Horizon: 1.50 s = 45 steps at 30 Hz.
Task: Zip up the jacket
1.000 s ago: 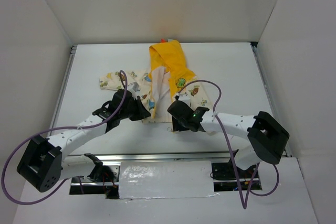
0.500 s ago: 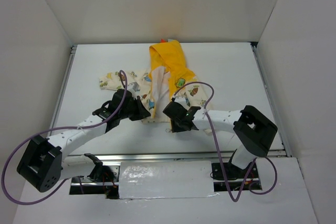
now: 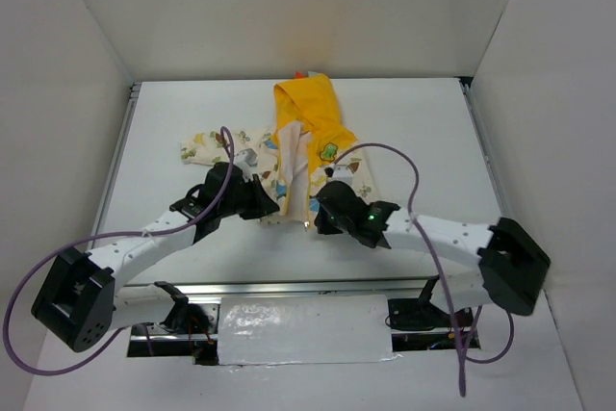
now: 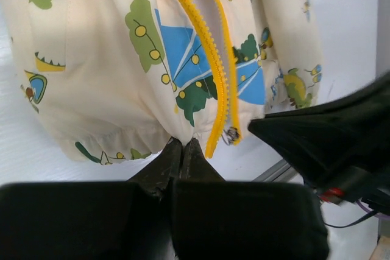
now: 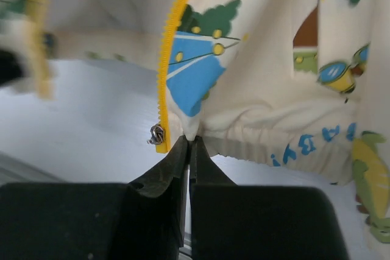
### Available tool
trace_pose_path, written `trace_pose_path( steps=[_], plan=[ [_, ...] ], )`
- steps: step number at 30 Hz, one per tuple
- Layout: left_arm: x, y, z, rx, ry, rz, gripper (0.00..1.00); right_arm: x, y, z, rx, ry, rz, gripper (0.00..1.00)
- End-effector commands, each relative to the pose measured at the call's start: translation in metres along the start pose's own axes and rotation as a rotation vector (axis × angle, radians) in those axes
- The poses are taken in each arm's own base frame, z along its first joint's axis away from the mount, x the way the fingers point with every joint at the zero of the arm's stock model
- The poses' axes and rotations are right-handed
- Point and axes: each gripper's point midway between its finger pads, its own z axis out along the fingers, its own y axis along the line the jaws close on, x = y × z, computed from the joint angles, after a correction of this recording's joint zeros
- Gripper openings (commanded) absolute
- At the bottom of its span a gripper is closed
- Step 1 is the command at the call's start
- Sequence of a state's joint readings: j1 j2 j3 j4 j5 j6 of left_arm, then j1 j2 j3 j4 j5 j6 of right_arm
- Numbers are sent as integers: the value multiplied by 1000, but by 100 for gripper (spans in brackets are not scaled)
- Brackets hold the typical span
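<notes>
White table (image 3: 423, 141) inside white walls: jacket (image 3: 289, 156) lying mid-table, hood pointing away from me, front standing open.
I am pinching the bottom hem from both sides: my left gripper (image 4: 181, 145) is clamping tight on one front panel, my right gripper (image 5: 189, 141) on the other, each just beside the yellow zipper (image 4: 210, 47). Zipper halves are lying apart; joining them and pulling up are remaining, I judge.

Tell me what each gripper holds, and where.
Both hold the jacket by its bottom hem: left gripper on one front panel, right gripper on the other, beside the zipper.
</notes>
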State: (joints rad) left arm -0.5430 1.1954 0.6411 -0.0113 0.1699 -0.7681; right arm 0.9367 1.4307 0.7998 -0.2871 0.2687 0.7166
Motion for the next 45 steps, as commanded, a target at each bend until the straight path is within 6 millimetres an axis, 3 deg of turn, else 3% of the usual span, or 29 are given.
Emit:
trace_pose_path(
  steps=[1,3,5,7,8,9,11,12,13,17,23,25,26,27,29,32,33,35,37,39,40,41,42,43,44,45],
  plan=[
    [-17,-27,0,124,-53,1,0,-72,36,-46,-251,-295,128,0],
    [-21,-35,-1,163,-70,-5,0,-91,33,-55,-356,-397,175,0],
    [-31,-52,-5,244,-110,-4,0,-108,40,-81,-562,-503,150,0],
    [-40,-65,-10,309,-153,1,0,-101,43,-91,-677,-545,48,0],
    [-42,-67,-11,322,-162,3,0,-94,61,-105,-799,-533,-61,0],
    [-43,-68,-10,322,-165,0,0,-87,61,-89,-760,-502,-179,0],
    [-46,-71,-10,328,-172,1,0,-78,61,-66,-652,-372,-252,0],
    [-46,-71,-8,331,-167,4,0,-79,51,-48,-555,-375,-276,0],
    [-46,-74,-8,343,-165,3,0,-80,46,-43,-514,-404,-270,0],
    [-43,-72,-3,342,-146,-7,0,-85,44,-54,-533,-543,-240,0],
    [-45,-70,-2,321,-143,-5,0,-109,24,-45,-346,-634,-173,0],
    [-45,-67,-3,297,-147,-8,0,-107,17,-42,-321,-644,-144,0],
    [-47,-67,-5,294,-156,-6,0,-115,23,-54,-378,-697,-84,0],
    [-48,-65,-4,283,-161,-9,0,-104,19,-53,-404,-692,-67,0],
    [-48,-65,-6,285,-167,-11,0,-106,36,-72,-546,-739,-18,0],
    [-49,-69,-10,326,-196,-44,0,-84,38,-82,-695,-765,30,0],
    [-51,-73,-12,358,-217,-43,0,-94,45,-103,-777,-854,40,0],
    [-53,-75,-14,374,-228,-53,0,-79,54,-102,-838,-833,-49,0],
    [-55,-78,-15,369,-225,-46,0,-76,64,-84,-786,-766,-199,0],
    [-59,-76,-16,338,-227,-42,0,-101,40,-41,-391,-664,-168,0],
    [-59,-67,-14,284,-229,-53,0,-111,29,-35,-230,-702,-146,0],
    [-60,-64,-15,263,-238,-46,0,-131,-2,-41,-41,-792,-71,0],
    [-63,-62,-15,248,-247,-47,0,-142,3,-54,-87,-863,-33,0],
    [-65,-60,-17,233,-264,-49,0,-152,7,-80,-180,-940,25,0],
    [-66,-59,-18,227,-268,-48,0,-128,6,-79,-330,-929,-7,0],
    [-66,-59,-20,229,-272,-49,0,-150,20,-133,-551,-1116,78,0]
  ],
)
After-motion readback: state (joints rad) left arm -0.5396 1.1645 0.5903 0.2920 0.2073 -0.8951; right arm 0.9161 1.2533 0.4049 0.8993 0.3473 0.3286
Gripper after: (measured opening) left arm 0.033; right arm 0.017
